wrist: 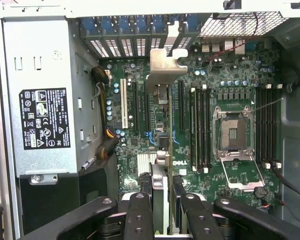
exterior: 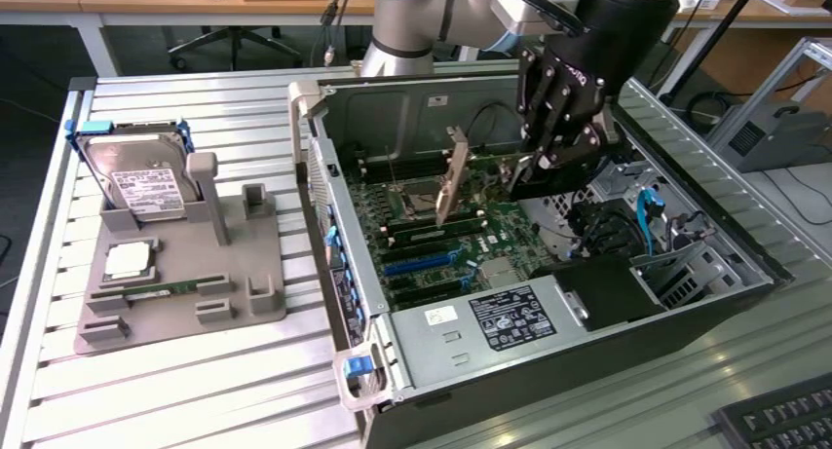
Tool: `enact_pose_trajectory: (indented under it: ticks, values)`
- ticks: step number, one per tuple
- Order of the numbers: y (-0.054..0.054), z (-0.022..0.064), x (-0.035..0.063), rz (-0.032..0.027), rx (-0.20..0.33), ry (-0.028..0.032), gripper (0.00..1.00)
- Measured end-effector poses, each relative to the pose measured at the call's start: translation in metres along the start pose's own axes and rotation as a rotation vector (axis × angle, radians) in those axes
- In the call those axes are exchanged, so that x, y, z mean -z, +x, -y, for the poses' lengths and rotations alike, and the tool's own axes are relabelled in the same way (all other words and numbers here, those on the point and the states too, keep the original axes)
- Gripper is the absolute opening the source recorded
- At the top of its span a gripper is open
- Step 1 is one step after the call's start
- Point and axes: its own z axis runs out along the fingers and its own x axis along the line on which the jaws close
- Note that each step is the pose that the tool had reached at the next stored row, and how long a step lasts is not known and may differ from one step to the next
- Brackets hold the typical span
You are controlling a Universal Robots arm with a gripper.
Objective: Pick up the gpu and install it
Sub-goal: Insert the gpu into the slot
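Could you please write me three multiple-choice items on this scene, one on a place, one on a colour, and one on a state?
1. Where is the gpu?
A. On the grey holder beside the case
B. Inside the computer case, above the motherboard
C. On the keyboard

2. What colour is the motherboard?
A. Green
B. Red
C. White

3. How is the gripper?
A. Open, far from everything
B. Shut on the hard drive
C. Shut on the gpu

Answers:
1 B: the card stands on edge within the computer case.
2 A: the board is green in both views.
3 C: the fingers clamp the card's edge in the wrist view.
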Motion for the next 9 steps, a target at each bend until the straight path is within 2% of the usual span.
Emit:
enact_pose_trajectory:
  ticks: [9]
  values:
    - [0.0067, -0.0001, -0.0001, 0.0, 0.0, 0.0, 0.27]
